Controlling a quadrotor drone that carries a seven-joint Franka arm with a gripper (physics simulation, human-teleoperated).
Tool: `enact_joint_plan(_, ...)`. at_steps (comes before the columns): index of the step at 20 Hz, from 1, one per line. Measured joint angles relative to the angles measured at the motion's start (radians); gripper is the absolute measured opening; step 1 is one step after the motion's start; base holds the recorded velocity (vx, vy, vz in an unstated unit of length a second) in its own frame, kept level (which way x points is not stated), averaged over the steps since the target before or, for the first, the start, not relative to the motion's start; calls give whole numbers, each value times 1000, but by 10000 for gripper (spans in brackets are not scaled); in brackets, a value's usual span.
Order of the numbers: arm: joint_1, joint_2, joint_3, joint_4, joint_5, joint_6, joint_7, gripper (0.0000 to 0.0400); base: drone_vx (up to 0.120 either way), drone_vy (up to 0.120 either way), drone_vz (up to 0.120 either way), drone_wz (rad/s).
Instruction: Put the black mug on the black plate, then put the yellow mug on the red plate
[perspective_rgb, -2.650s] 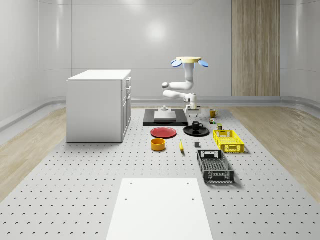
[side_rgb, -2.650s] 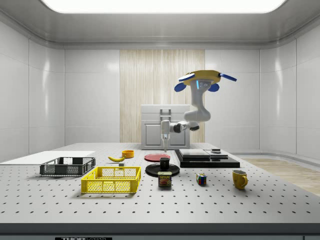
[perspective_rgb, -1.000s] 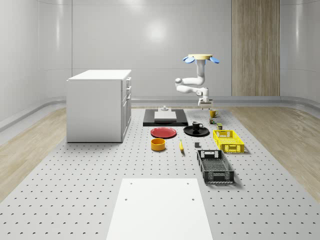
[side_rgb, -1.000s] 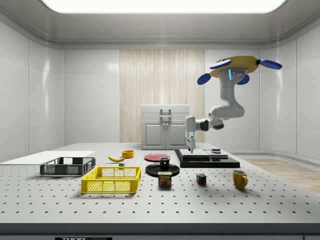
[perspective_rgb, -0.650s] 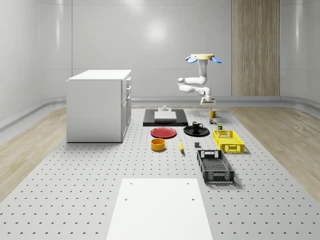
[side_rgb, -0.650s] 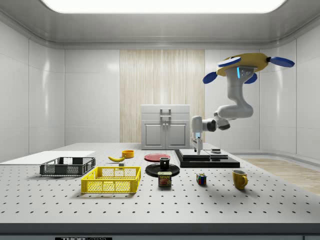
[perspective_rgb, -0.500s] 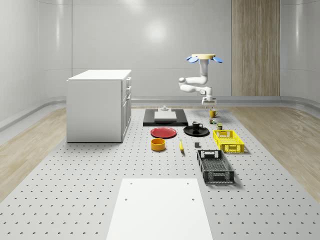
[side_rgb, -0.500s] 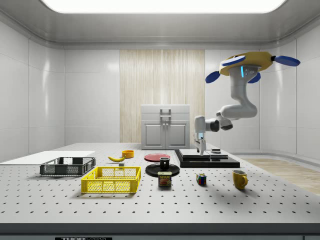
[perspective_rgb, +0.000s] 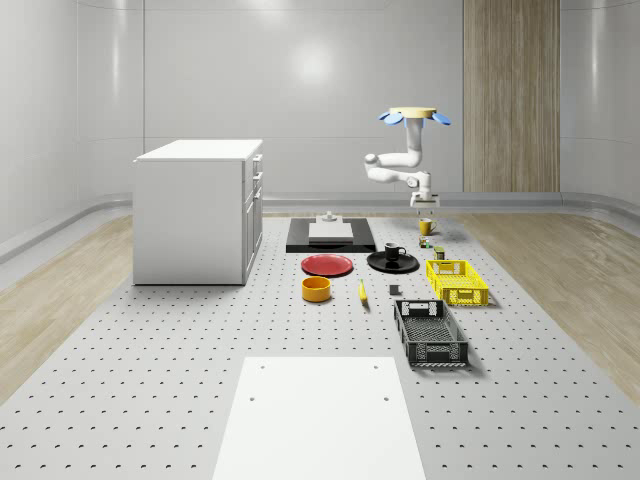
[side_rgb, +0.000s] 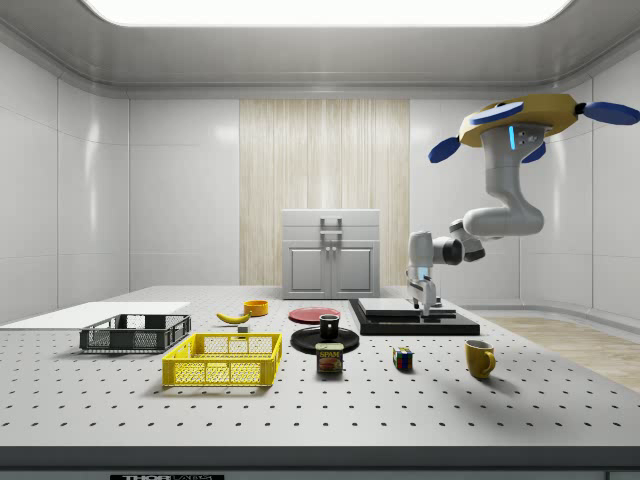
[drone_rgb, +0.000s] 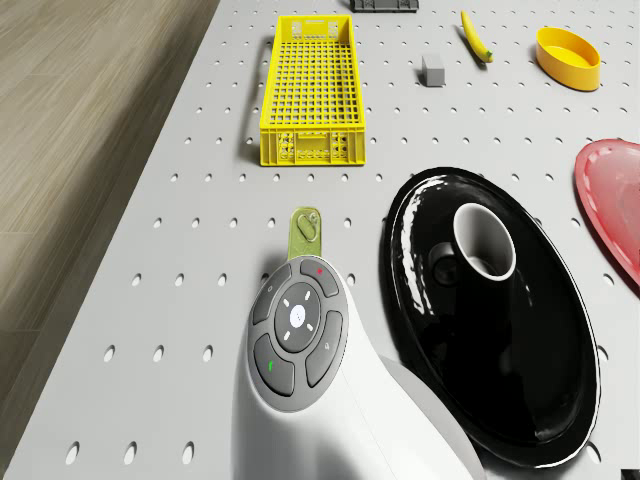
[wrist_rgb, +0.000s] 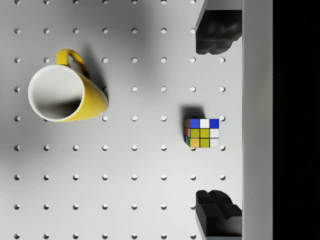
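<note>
pincer (side_rgb: 423, 309) fingers (wrist_rgb: 216, 39) are held apart and empty, pointed down at the table (perspective_rgb: 150, 380), ready for the next pick. left to right in the side view: black mug (side_rgb: 329, 326) is seated on black plate (side_rgb: 322, 342), red plate (perspective_rgb: 327, 265) lies bare behind, yellow mug (wrist_rgb: 65, 94) stands near the cube (wrist_rgb: 202, 133). drone (side_rgb: 522, 113) is hovering high, arm bent down.

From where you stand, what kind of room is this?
It looks like a simulated robot test lab: a perforated workbench, everyday props like a yellow mug and Rubik's cube, and a drone hovering over the bench.
</note>
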Motion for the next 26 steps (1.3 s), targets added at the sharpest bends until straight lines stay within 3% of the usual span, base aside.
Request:
enact_joint_plan(11,1,2,0,0,-1,-2,-1,400,-120,0,0,0)
enact_joint_plan(16,1,2,0,0,-1,-2,-1,400,-120,0,-104,0)
enact_joint_plan(26,2,4,-1,0,-2,-3,-1,400,-120,0,0,0)
